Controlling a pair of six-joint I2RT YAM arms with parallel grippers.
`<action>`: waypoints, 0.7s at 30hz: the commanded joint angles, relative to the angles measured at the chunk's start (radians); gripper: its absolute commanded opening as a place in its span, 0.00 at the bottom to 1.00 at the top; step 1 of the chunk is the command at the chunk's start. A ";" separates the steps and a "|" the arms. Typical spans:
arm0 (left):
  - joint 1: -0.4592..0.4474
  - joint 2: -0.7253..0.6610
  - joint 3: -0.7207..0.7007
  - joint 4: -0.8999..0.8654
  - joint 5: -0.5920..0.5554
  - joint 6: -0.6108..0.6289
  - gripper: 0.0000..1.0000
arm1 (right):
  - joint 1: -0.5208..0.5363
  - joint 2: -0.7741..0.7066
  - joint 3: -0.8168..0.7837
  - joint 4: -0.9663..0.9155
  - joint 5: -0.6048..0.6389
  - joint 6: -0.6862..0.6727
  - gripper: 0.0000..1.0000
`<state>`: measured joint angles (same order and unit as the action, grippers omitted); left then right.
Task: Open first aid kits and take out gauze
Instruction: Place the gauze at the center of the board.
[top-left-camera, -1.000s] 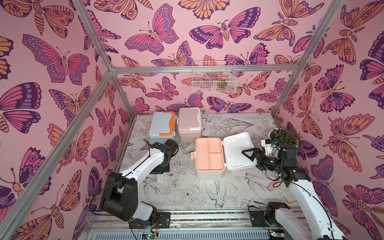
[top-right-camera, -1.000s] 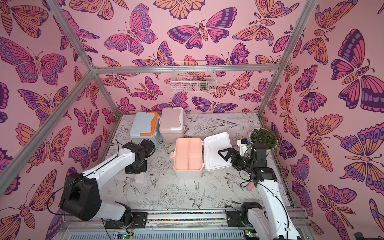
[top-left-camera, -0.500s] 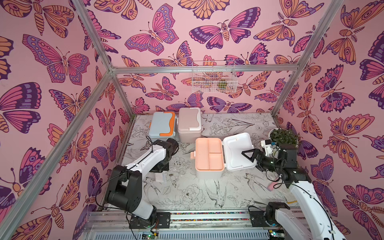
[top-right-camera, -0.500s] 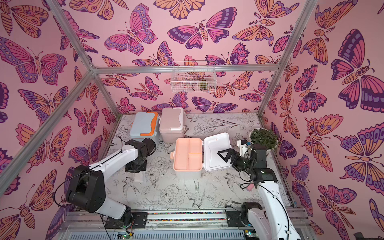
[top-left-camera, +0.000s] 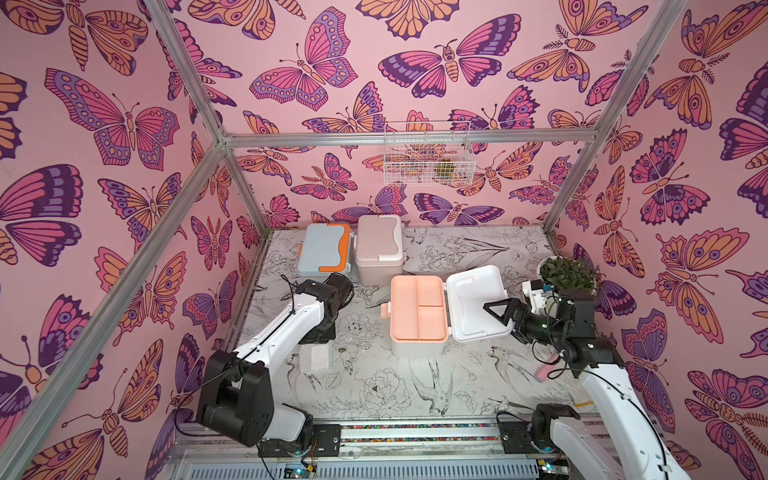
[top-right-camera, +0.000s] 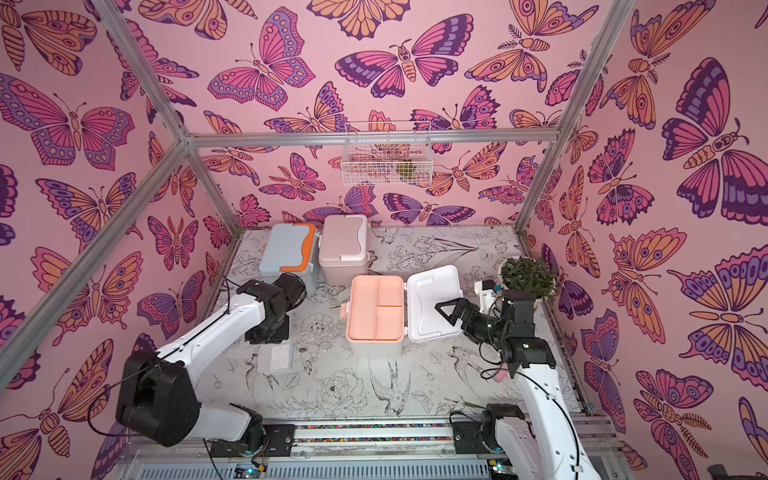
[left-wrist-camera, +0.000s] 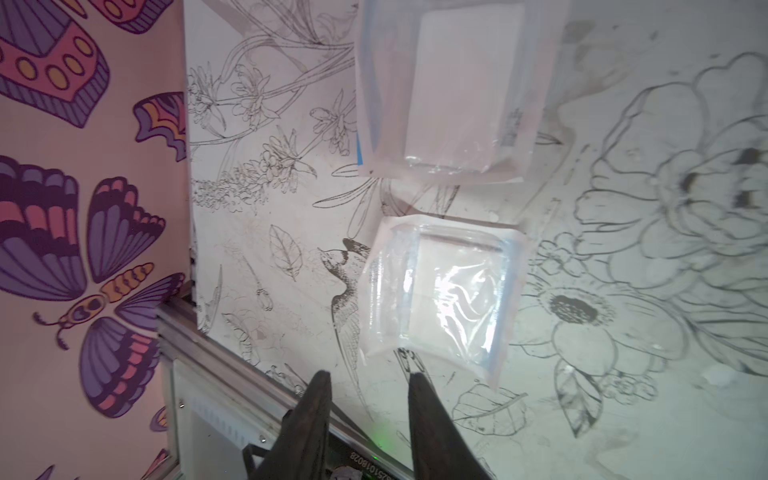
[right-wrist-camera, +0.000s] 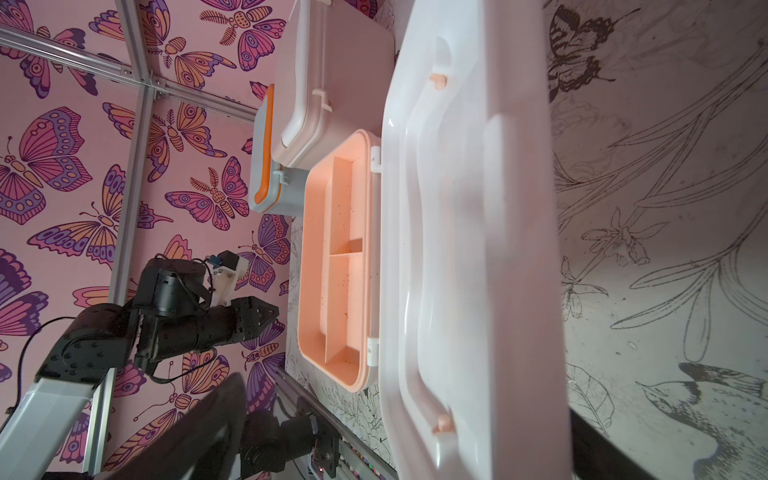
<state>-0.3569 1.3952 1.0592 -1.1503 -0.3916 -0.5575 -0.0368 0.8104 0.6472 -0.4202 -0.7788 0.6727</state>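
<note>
The gauze (left-wrist-camera: 440, 291) near the open kit (top-left-camera: 417, 309) looks light, soft and slippery; better to pinch its sealed edge. The left gripper (left-wrist-camera: 370, 380) is parted and empty; the right gripper (top-left-camera: 494, 312) gapes wide at the lid (top-left-camera: 478, 299).

One kit open, gauze out on the table.
The white kit (top-left-camera: 417, 309) sits with its lid (top-left-camera: 478, 299) swung flat and its peach tray bare. Behind it the blue-grey kit (top-left-camera: 324, 249) and beige-pink kit (top-left-camera: 379, 245) stand shut. A clear gauze packet (left-wrist-camera: 440, 295) lies flat, with a second packet (left-wrist-camera: 446, 87) near it.
</note>
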 joint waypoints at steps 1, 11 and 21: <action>-0.018 -0.076 -0.035 0.133 0.210 0.010 0.37 | 0.008 -0.010 0.011 -0.006 -0.001 -0.018 0.99; -0.016 -0.018 -0.162 0.387 0.416 -0.026 0.38 | 0.008 -0.012 0.012 -0.005 0.000 -0.018 0.99; 0.000 0.111 -0.232 0.463 0.380 -0.049 0.38 | 0.008 -0.019 0.013 -0.017 0.006 -0.023 0.99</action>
<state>-0.3687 1.4906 0.8547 -0.7006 0.0082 -0.5900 -0.0368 0.8059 0.6472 -0.4236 -0.7780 0.6724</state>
